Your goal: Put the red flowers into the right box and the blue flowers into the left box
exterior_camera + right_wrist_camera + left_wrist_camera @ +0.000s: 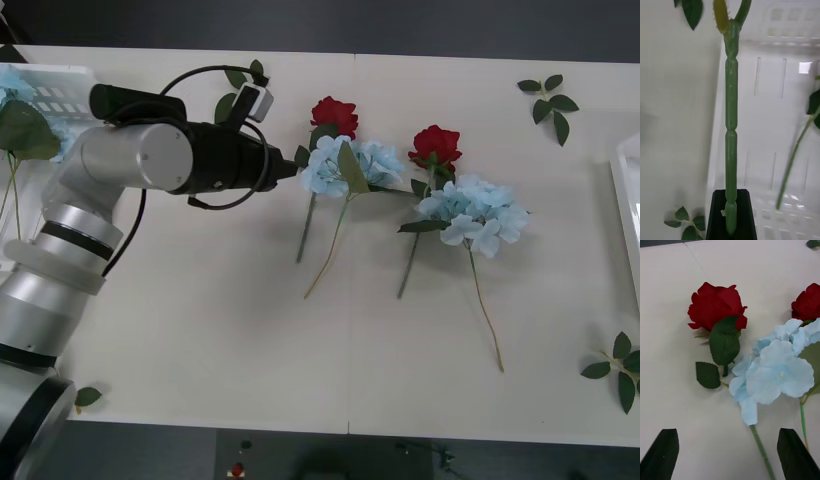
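Observation:
My left gripper [730, 459] is open, its black fingers [662, 453] low over the table just short of a blue flower [775, 375] and a red rose [715, 305]. From the front, that gripper [298, 165] reaches in from the left to the blue flower [350, 165] lying under the rose [334, 113]. A second rose [435, 145] and second blue flower [475, 215] lie further right. My right gripper [730, 221] is shut on a green stem [731, 123] above the right box [763, 112]; its bloom is out of view. The left box [60, 85] holds a blue flower [12, 85].
Loose green leaf sprigs lie at the table's back right [550, 100], front right [618, 368] and front left [87, 396]. Another stem [793, 165] rests inside the right box, whose rim [628, 210] shows at the table's right edge.

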Controlling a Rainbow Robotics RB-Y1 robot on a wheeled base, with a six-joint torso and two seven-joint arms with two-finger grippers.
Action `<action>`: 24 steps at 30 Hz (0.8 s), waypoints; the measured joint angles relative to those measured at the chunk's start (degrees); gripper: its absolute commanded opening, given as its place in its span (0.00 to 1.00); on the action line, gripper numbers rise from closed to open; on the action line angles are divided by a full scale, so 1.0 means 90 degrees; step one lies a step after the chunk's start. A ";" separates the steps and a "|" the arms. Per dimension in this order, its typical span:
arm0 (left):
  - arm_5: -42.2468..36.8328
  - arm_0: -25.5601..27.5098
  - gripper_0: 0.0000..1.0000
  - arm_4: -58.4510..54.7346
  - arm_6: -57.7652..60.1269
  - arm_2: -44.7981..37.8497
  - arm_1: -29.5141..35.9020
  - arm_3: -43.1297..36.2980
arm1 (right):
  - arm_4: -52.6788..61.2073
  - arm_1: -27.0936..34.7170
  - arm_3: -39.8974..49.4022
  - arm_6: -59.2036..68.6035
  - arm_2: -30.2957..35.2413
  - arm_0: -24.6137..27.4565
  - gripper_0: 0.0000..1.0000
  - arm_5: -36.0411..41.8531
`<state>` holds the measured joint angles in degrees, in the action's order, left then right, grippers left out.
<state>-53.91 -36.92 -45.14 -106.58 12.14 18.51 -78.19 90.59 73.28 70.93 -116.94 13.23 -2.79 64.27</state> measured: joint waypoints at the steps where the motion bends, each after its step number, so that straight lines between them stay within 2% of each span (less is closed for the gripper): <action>1: 0.0000 0.0000 0.76 0.0265 0.0138 0.0000 -0.0165 0.0003 | -0.0128 0.0022 -0.0068 0.0000 0.0000 0.0000 0.00 -0.0008; 5: 0.0002 0.0000 0.76 0.1006 0.0187 0.0004 -0.0686 0.0173 | -0.0806 0.0036 -0.0282 0.0000 -0.0002 0.0002 0.00 -0.0329; 9: 0.0229 -0.0001 0.76 0.1471 0.0187 0.0015 -0.1043 0.0712 | -0.1140 0.0036 -0.0361 0.0001 -0.0002 0.0002 0.00 -0.0496; 11: 0.0433 -0.0002 0.76 0.1755 0.0187 0.0087 -0.1157 0.0980 | -0.1140 0.0036 -0.0365 0.0001 -0.0002 0.0002 0.06 -0.0496; 12: 0.0507 -0.0006 0.75 0.1870 0.0187 0.0145 -0.1190 0.1082 | -0.1134 0.0036 -0.0365 0.0002 -0.0003 0.0002 0.19 -0.0496; 13: 0.0580 -0.0017 0.76 0.1984 0.0187 0.0216 -0.1218 0.1192 | -0.1122 0.0036 -0.0366 0.0002 -0.0003 0.0002 0.43 -0.0496; 16: 0.0733 -0.0113 0.72 0.2115 0.0187 0.0407 -0.1281 0.1545 | -0.1070 0.0036 -0.0366 0.0008 -0.0003 0.0002 0.95 -0.0496; 17: 0.0785 -0.0164 0.66 0.2116 0.0187 0.0450 -0.1306 0.1674 | -0.1039 0.0036 -0.0366 0.0016 -0.0003 0.0002 1.00 -0.0497; 22: 0.0906 -0.0336 0.57 0.2270 0.0187 0.0530 -0.1390 0.1989 | -0.0976 0.0036 -0.0366 0.0062 -0.0003 0.0002 1.00 -0.0497; 24: 0.0906 -0.0338 0.49 0.2316 0.0187 0.0530 -0.1390 0.1989 | -0.0927 0.0036 -0.0368 0.0062 -0.0003 0.0002 1.00 -0.0496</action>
<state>-45.75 -39.96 -24.29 -104.89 16.91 5.99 -60.29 82.25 73.60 67.62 -116.38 13.20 -2.77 59.81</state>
